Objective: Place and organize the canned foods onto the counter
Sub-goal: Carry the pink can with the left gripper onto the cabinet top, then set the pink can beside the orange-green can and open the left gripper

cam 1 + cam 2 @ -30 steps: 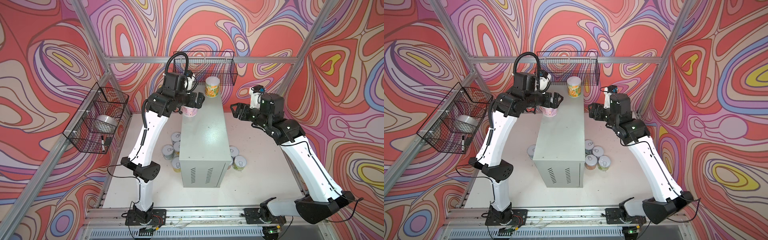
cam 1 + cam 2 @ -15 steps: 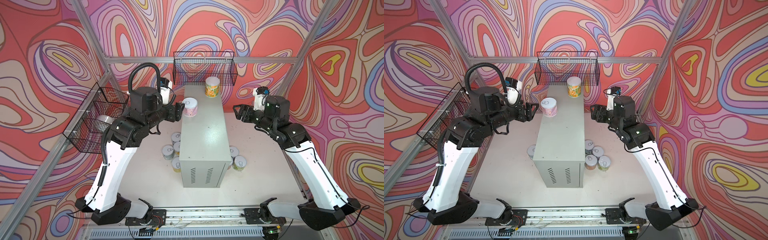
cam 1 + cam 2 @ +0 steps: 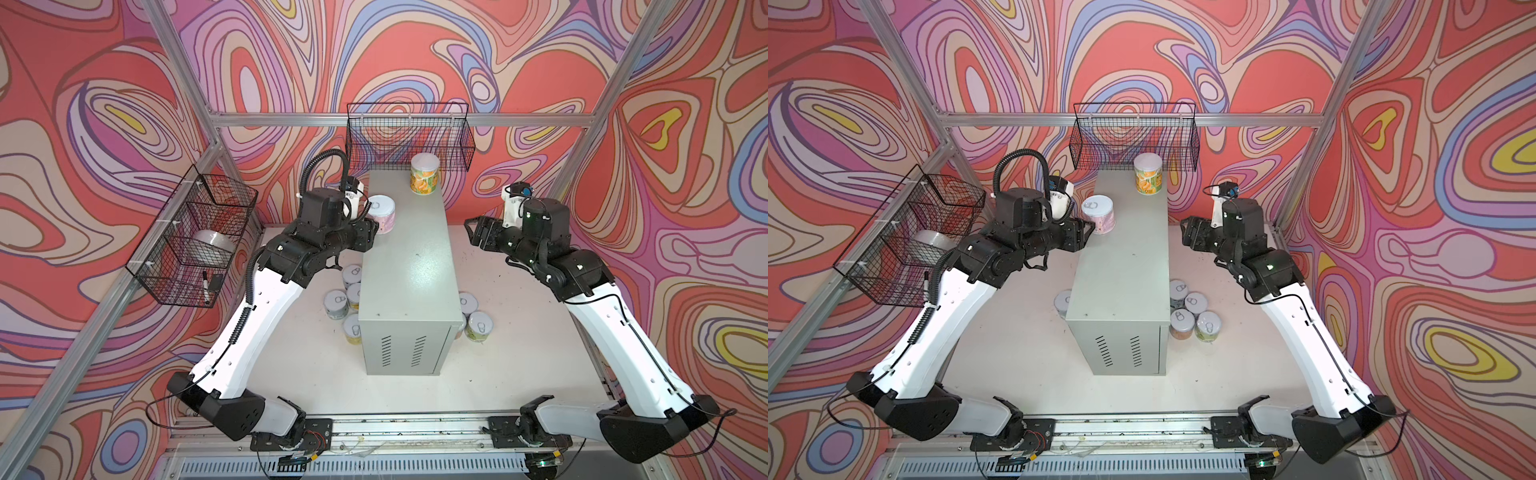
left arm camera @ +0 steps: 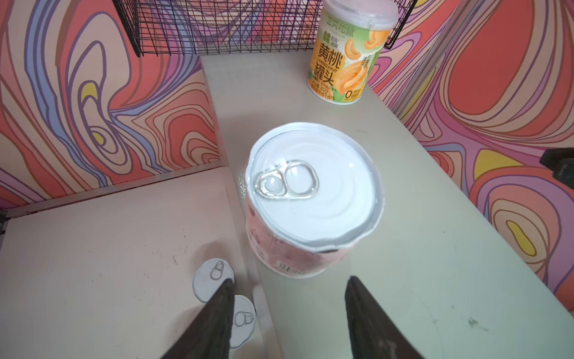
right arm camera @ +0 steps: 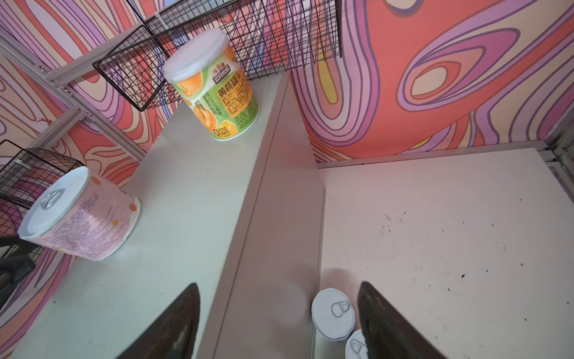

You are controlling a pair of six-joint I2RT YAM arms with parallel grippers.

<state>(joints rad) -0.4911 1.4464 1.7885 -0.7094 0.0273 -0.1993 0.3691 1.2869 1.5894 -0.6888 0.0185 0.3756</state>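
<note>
A pink can [image 3: 381, 214] [image 3: 1098, 215] stands free near the left edge of the counter [image 3: 405, 266] [image 3: 1121, 266]. An orange-and-green can [image 3: 424, 173] [image 3: 1148, 173] stands at the counter's far end. My left gripper [image 3: 371, 235] [image 4: 289, 279] hovers just short of the pink can [image 4: 313, 192], jaws apart, nothing between them. My right gripper [image 3: 473, 232] [image 5: 278, 284] is open and empty, off the counter's right side. Several cans [image 3: 347, 295] stand on the table left of the counter. Others [image 3: 478, 326] [image 5: 334, 314] stand to its right.
A black wire basket [image 3: 409, 137] hangs on the back wall just over the counter's far end. Another wire basket [image 3: 195, 237] on the left wall holds a white roll and a marker. Aluminium frame posts stand at the corners.
My left gripper has drawn back to the left from over the pink can, its jaws narrower. The can stays on the counter. The right arm shifted only slightly.
</note>
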